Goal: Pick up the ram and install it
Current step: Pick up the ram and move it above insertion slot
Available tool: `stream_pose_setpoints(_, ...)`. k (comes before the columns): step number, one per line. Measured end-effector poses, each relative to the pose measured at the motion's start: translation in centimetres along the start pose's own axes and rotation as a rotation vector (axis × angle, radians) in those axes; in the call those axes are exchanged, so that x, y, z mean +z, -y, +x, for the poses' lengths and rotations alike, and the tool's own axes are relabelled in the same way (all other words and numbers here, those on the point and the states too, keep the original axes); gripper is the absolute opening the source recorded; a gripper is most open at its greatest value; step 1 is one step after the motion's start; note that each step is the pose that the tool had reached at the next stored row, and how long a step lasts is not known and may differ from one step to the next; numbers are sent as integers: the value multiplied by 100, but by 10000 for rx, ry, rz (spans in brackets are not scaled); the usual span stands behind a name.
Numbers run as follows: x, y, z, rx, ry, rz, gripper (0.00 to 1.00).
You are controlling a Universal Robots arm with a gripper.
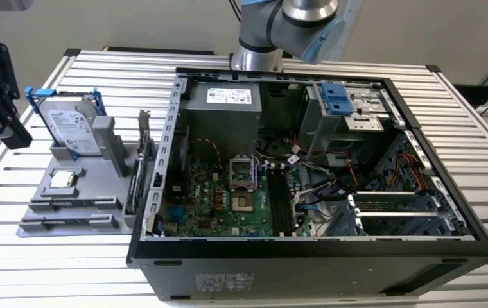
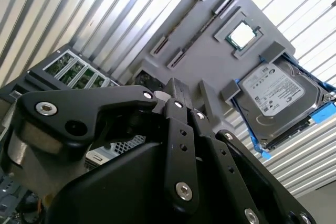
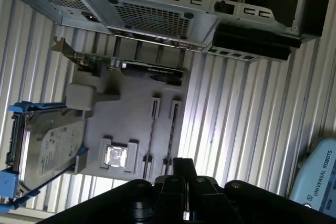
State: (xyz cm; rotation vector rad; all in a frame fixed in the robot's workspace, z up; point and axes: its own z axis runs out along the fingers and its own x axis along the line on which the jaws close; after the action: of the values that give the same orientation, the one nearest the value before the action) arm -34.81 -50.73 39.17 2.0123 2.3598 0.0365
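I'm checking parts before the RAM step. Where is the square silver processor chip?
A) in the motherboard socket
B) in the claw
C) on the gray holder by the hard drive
C: the processor chip lies flat on the gray holder, beside the upright hard drive, outside the computer case.

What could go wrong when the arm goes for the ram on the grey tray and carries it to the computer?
The ram lies in narrow holders on the tray, close to the processor chip; an off approach by the gripper might strike the holders or chip. The upright card and case wall stand between tray and motherboard slots, so a low carry could clip them. Loose cables crowd those slots.
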Motion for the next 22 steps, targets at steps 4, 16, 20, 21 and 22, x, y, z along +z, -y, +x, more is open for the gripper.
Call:
stream_pose_setpoints(4,0,0,0,300,13,4,0)
stream_pose_setpoints(16,-1,7,2,1015,46,18,0)
stream_pose_setpoints(20,6,11,2,1103,51,19,0)
stream_pose_setpoints(21,9,12,2,1121,62,47,0)
stream_pose_setpoints(22,12,12,2,1131,68,95,0)
